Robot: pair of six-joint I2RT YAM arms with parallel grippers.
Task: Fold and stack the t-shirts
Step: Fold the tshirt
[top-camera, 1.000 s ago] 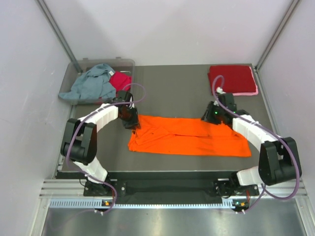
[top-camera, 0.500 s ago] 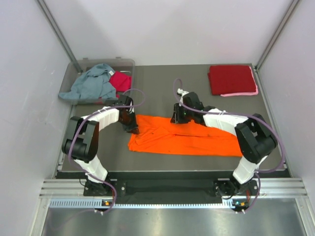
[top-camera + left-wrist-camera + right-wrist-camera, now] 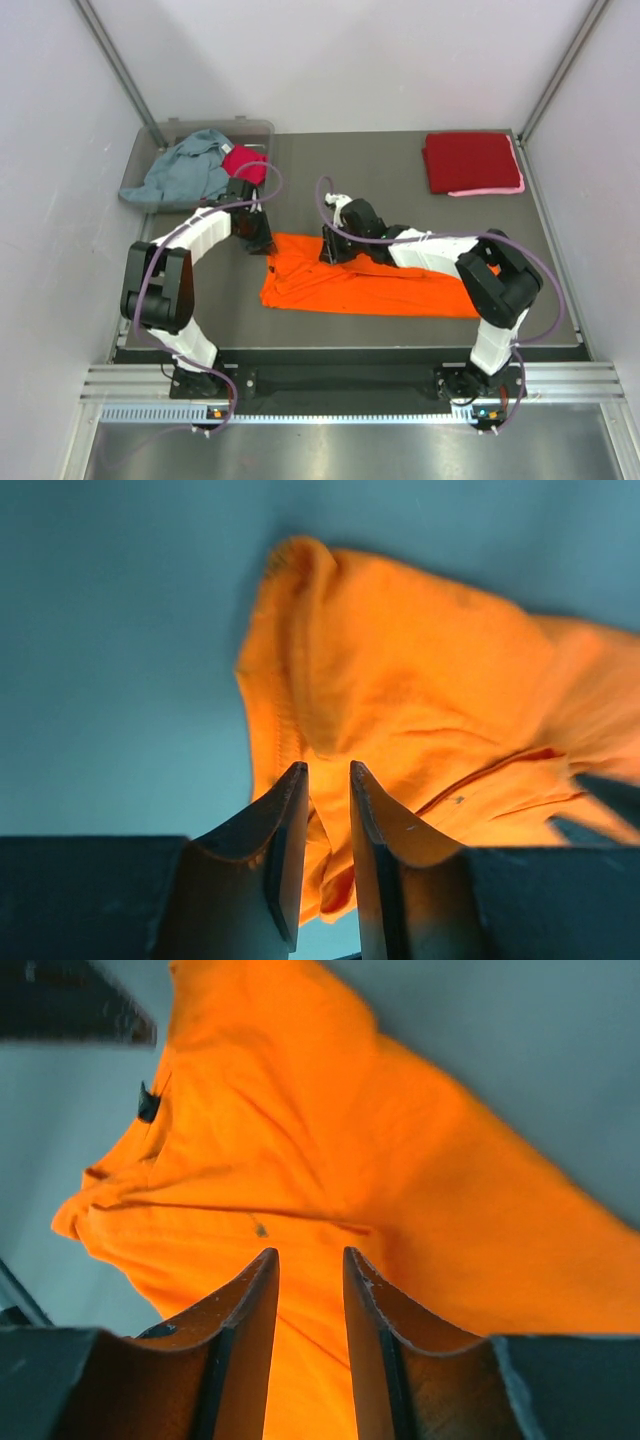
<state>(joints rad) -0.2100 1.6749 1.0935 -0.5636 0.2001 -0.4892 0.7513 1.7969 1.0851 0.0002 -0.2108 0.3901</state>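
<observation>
The orange t-shirt (image 3: 400, 290) lies as a long band across the table's middle; it also fills the left wrist view (image 3: 400, 660) and the right wrist view (image 3: 350, 1140). My left gripper (image 3: 262, 245) (image 3: 328, 770) hangs over the shirt's far left corner. Its jaws stand slightly open, with nothing between them. My right gripper (image 3: 328, 250) (image 3: 310, 1255) is over the shirt's far edge, left of centre, slightly open. Its forearm lies across the shirt and hides the right part of the far edge.
A folded dark red t-shirt (image 3: 470, 160) rests on a pink one (image 3: 495, 190) at the far right corner. At the far left, a clear bin (image 3: 210, 124) holds a grey-blue t-shirt (image 3: 185, 170) and a magenta one (image 3: 245, 162). Metal posts and white walls close in the sides.
My right gripper has swept left along the shirt's far edge. My left gripper has shifted slightly away and its jaws have closed a little.
</observation>
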